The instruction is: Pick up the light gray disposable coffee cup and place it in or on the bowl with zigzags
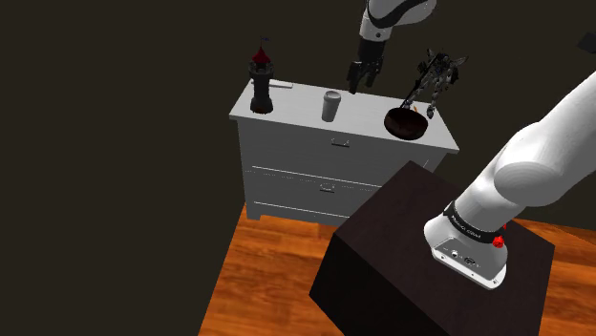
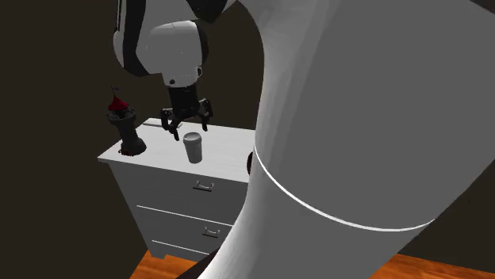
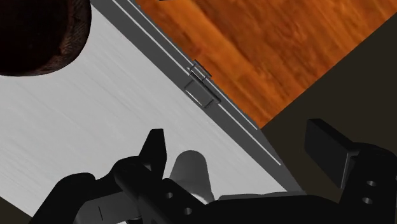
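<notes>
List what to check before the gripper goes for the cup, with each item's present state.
1. Fingers open: ok, they stand apart.
2. Cup upright on the dresser: ok.
3. Gripper around the cup: not ok; it hangs above it and off to one side, touching nothing.
4. Cup centred between fingers: not ok; in the wrist view it lies close to one finger.
5. Room around the cup: ok; bowl and tower figure stand apart from it.
6. Bowl empty: cannot tell; its inside is dark.

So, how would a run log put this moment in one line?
gripper: open, above cup | cup: upright on dresser, unheld | bowl: no cup yet
</notes>
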`<state>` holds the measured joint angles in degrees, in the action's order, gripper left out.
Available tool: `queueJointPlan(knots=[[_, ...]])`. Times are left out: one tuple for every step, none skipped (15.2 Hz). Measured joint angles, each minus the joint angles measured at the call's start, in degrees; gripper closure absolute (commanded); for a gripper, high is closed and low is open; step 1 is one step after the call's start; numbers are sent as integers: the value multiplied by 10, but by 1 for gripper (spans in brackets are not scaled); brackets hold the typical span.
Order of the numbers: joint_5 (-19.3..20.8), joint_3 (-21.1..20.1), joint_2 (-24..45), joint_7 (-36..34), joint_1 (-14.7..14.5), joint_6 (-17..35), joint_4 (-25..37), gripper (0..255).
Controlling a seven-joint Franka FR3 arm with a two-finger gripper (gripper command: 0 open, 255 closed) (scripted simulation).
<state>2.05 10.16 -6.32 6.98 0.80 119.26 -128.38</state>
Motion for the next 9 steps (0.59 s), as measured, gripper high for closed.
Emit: queueJointPlan(knots=[[-4,3,21,6,2,11,12,0],[-7,7,39,13,4,21,21,0],[-12,9,61,19,6,29,39,0],[-18,10,88,23,7,41,54,0],[-23,10,107,26,7,42,74,0],[-28,11,127,30,9,49,88,0],[-34,12,150,36,12,58,104,0],[-41,11,174,40,14,65,123,0],[-46,11,195,43,16,70,139,0]])
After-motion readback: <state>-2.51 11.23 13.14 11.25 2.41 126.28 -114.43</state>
